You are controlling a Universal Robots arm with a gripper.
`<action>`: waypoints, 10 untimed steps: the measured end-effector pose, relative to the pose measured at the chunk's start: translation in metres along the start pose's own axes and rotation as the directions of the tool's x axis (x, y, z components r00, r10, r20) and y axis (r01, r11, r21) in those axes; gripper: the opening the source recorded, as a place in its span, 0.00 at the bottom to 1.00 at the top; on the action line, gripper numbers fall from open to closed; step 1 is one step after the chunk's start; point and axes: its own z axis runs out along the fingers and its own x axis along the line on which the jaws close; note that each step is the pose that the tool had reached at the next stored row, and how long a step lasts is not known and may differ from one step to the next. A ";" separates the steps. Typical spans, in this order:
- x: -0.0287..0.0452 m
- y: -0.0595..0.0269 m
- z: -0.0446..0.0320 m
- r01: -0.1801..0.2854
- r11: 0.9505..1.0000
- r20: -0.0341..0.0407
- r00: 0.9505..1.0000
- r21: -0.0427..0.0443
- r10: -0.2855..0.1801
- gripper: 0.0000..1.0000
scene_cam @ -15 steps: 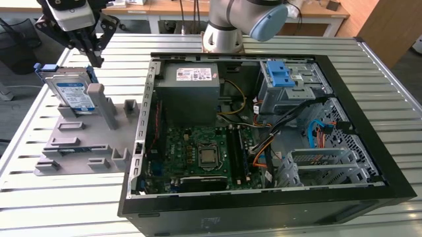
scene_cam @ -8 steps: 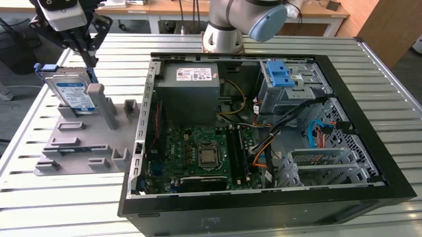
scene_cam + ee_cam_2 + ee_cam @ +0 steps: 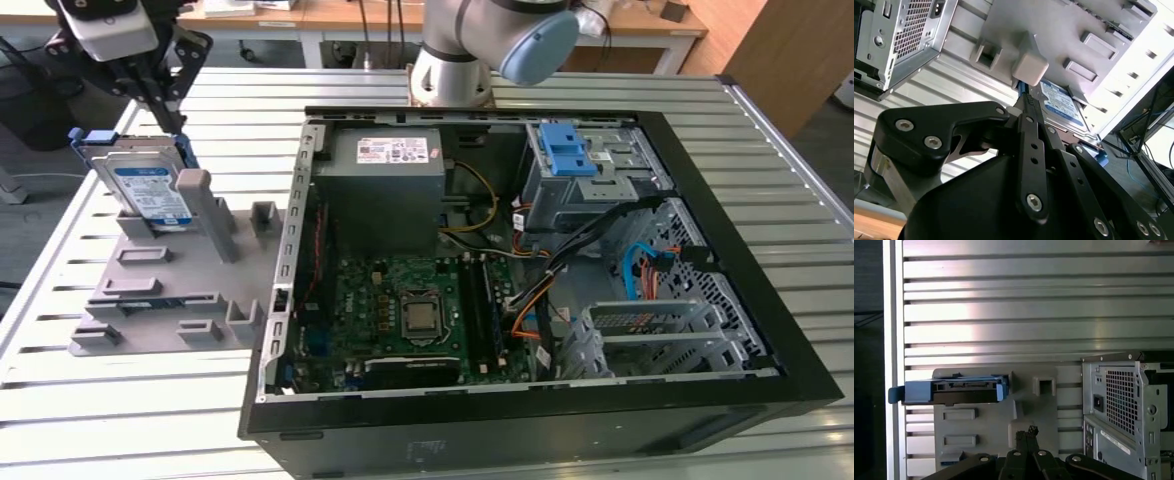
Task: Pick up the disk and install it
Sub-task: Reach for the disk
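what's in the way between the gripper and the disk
Nothing visible lies between them. The gripper hangs just above the disk, which leans in the grey holder. The holder's post stands right beside the disk, close under the gripper.

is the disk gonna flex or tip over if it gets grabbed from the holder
Probably rigid: the disk looks like a flat metal slab in a blue plastic frame. Likely dense for its size. It stands on edge, leaning in the grey fixture, so a sideways push might tip it.
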 end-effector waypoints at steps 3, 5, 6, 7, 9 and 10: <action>0.0075 0.0025 0.0027 0.000 1.000 -0.001 1.000 0.001 0.000 0.11; 0.0115 0.0045 0.0047 0.000 1.000 -0.002 1.000 0.003 0.000 0.11; 0.0131 0.0054 0.0055 0.000 1.000 -0.003 1.000 0.004 0.000 0.11; 0.0149 0.0065 0.0063 0.000 1.000 -0.004 1.000 0.006 0.000 0.11; 0.0186 0.0084 0.0079 0.000 1.000 -0.005 1.000 0.008 0.000 0.11; 0.0210 0.0091 0.0085 0.000 1.000 -0.005 1.000 0.008 0.000 0.11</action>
